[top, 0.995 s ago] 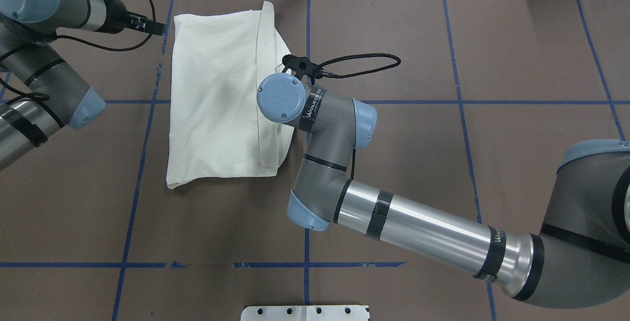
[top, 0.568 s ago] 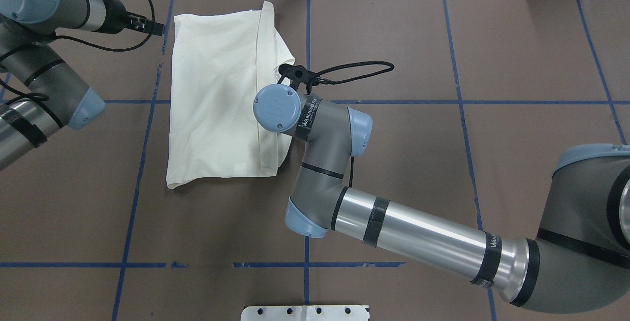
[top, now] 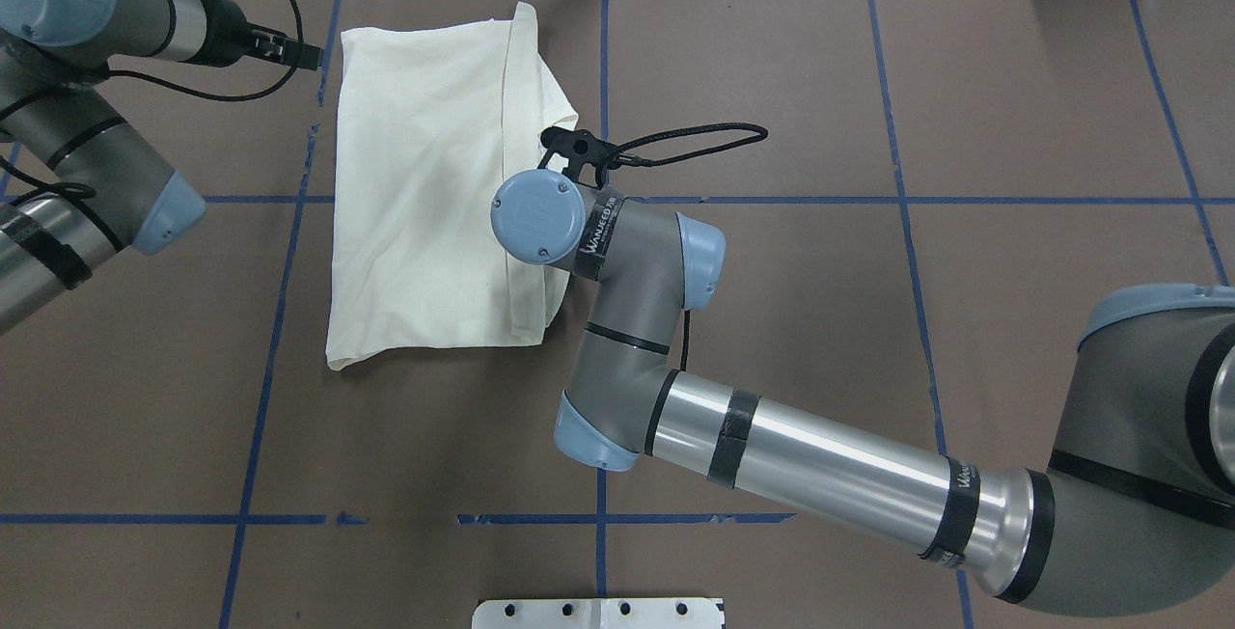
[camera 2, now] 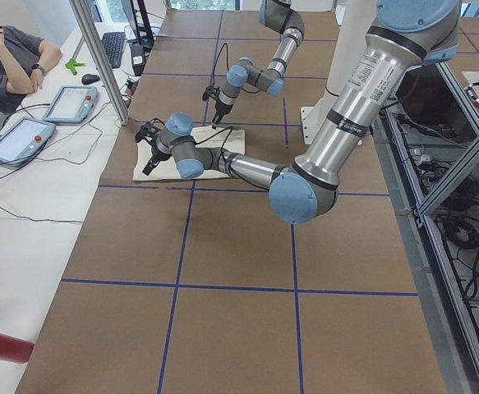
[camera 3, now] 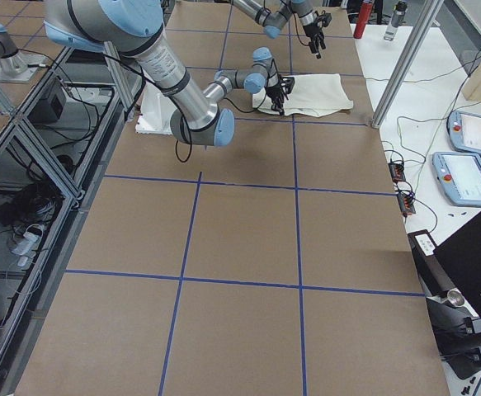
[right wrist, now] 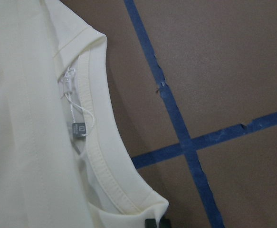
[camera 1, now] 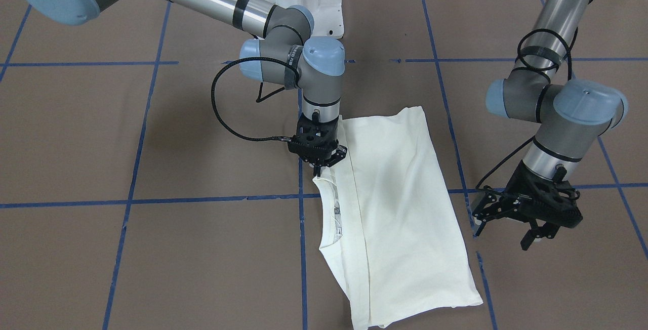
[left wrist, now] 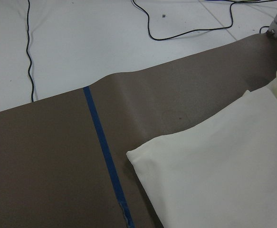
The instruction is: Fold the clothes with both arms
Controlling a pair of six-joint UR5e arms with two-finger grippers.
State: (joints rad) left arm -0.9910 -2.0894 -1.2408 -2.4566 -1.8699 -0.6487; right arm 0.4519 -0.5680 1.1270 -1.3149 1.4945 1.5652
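- The right gripper (camera 1: 317, 168) has its fingers pressed together on the shirt (camera 1: 400, 208), at the edge right beside the collar (right wrist: 100, 161).
- The folded shirt lies plain side up and spreads from those fingertips toward the left gripper (camera 1: 506, 229).
- The left gripper hangs with its fingers apart, just off the shirt's nearest edge, over the brown table (camera 1: 152, 132).

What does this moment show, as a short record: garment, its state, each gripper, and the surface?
garment: cream T-shirt, plain side up
state: folded lengthwise, lying flat; collar and label exposed at one long edge
right gripper: fingers closed, apparently pinching the collar
left gripper: open, beside the opposite long edge, not touching the cloth
surface: brown table with blue tape grid
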